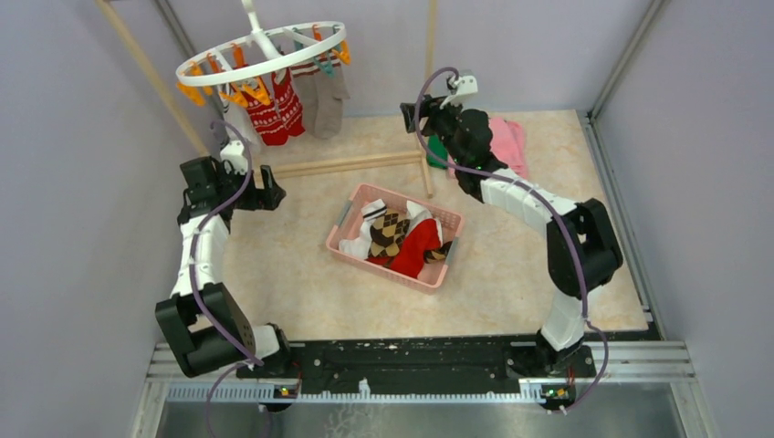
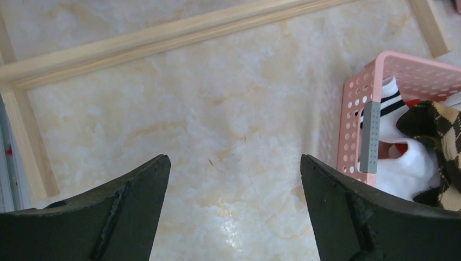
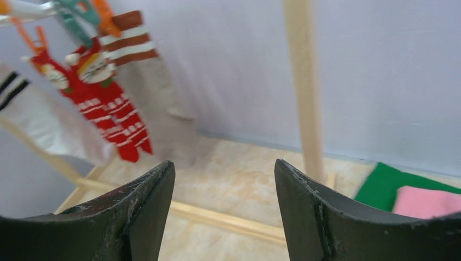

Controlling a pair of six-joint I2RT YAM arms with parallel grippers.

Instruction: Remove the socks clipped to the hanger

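From above, the hanger (image 1: 265,57) hangs over the far left corner of the worktop (image 1: 511,274) with red socks (image 1: 274,109) and grey socks (image 1: 324,105) clipped beneath it, so the job looks unfinished. The pink basket (image 1: 351,219) at the worktop's middle holds loose socks (image 1: 402,239), apparently the drop spot. The left gripper (image 1: 272,192) sits near the left edge, between hanger and basket. The right gripper (image 1: 415,114) is raised near the far edge, pointed toward the hanger, likely lining up a next sock. The left wrist view shows its fingers (image 2: 125,212) spread wide over bare worktop, holding nothing, the basket just beside the right one. The right wrist view shows fingers (image 3: 136,217) parted and empty, well apart from the red socks, with a white striped sock (image 3: 43,125) at the left.
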